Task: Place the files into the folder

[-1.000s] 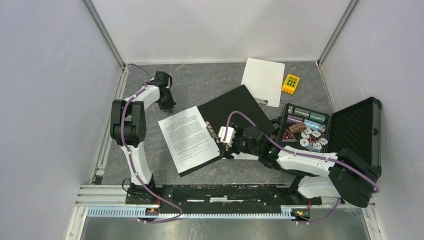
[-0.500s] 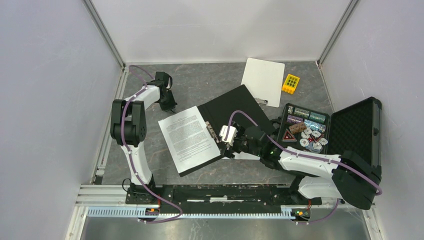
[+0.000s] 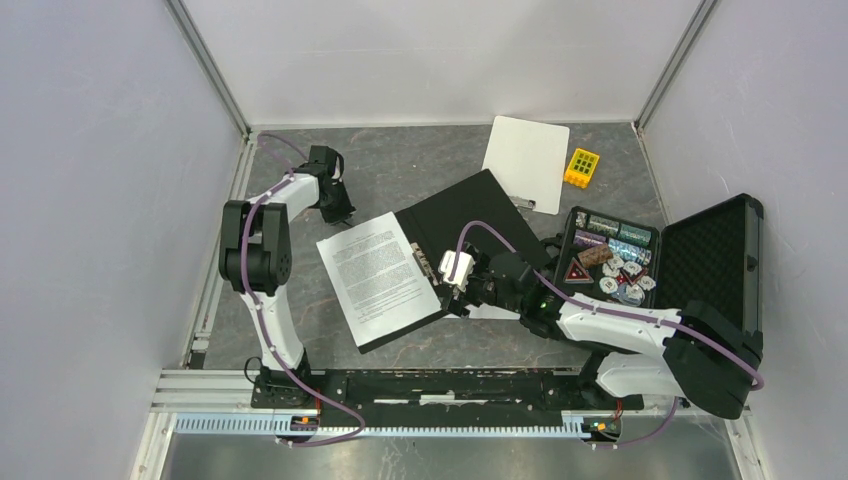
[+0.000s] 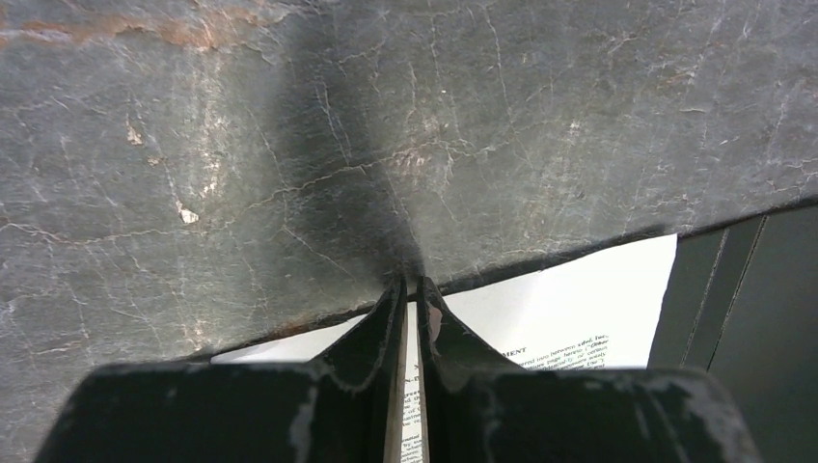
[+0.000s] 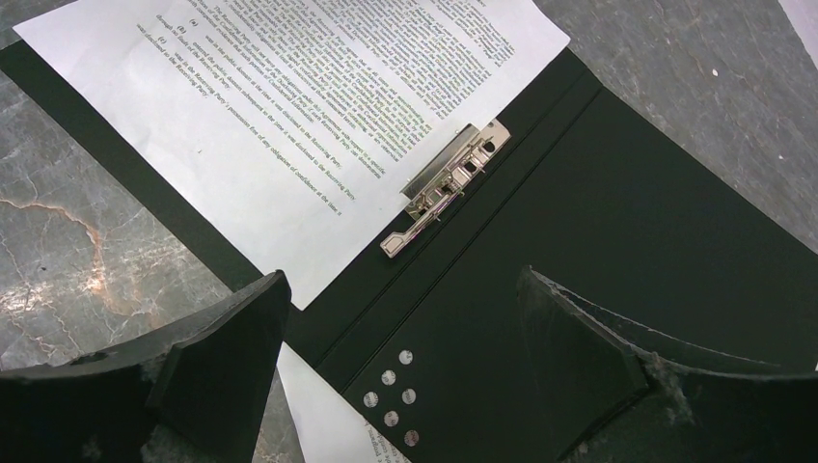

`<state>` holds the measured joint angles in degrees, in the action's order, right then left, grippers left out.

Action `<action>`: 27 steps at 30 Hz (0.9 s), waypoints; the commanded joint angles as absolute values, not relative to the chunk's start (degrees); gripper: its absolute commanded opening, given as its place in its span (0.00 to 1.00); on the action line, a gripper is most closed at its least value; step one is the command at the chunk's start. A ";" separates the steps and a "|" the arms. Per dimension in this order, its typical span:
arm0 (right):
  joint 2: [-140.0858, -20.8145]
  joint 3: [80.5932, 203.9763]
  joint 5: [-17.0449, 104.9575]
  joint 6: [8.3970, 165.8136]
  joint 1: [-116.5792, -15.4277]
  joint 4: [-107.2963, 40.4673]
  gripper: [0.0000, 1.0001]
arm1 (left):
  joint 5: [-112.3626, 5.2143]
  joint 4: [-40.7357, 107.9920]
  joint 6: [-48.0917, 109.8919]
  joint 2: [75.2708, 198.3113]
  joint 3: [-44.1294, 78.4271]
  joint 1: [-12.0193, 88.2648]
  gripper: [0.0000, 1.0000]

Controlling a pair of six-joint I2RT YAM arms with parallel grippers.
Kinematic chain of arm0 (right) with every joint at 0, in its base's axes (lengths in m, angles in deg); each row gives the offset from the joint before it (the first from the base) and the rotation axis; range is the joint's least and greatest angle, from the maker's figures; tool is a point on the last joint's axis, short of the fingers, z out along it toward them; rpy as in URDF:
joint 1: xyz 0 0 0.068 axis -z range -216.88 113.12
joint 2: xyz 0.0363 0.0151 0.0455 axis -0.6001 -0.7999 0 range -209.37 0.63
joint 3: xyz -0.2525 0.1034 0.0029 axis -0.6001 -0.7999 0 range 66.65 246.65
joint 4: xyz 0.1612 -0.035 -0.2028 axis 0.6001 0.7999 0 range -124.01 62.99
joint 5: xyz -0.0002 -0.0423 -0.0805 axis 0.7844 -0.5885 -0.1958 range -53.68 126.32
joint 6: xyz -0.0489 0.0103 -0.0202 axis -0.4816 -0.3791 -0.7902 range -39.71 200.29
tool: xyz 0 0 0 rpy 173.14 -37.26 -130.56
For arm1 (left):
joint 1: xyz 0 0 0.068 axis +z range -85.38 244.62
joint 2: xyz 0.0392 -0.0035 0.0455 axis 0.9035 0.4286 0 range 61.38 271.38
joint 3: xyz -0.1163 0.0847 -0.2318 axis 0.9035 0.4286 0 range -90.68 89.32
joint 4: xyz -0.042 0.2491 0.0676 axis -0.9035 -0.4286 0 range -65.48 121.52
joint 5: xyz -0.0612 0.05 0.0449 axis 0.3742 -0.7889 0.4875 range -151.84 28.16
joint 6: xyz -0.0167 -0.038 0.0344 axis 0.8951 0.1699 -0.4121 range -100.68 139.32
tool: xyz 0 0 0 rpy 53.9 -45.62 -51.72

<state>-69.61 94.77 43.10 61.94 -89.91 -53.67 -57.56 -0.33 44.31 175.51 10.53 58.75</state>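
File sheet (image 3: 378, 278) on open folder (image 3: 470, 215)

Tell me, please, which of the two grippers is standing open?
The right gripper: its fingers stand wide apart over the black inside of the open folder, whereas the left gripper has its fingers almost together at the edge of the printed sheet.

Even bright overhead light, soft shadow at left pincer (image 4: 412, 282), sharp focus
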 commanded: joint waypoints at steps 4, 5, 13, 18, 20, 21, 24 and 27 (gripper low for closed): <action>-69.87 95.04 42.76 61.92 -89.96 -56.03 0.94 | -55.51 0.84 45.39 173.97 13.40 58.60 0.15; -69.86 95.08 42.82 61.84 -89.96 -55.99 0.94 | -55.25 1.06 45.46 173.86 13.68 58.64 0.15; -70.96 95.65 42.83 61.87 -89.96 -55.79 0.95 | -54.82 1.60 45.94 172.43 15.20 58.65 0.15; -71.49 95.86 43.26 61.78 -90.01 -55.81 0.95 | -54.27 1.69 46.64 172.26 15.15 58.66 0.22; -71.41 95.59 44.05 61.09 -89.96 -56.36 0.95 | -54.19 1.03 46.83 171.78 14.34 58.71 0.23; -71.36 95.36 44.84 60.96 -89.90 -57.04 0.94 | -54.19 0.66 46.83 171.34 13.86 58.66 0.24; -71.61 95.32 45.79 61.85 -90.22 -58.51 0.95 | -55.07 -0.90 46.89 169.55 12.38 58.82 0.34; -72.12 95.00 46.54 61.57 -91.46 -59.89 0.95 | -57.80 -2.26 46.57 167.50 11.71 59.14 0.38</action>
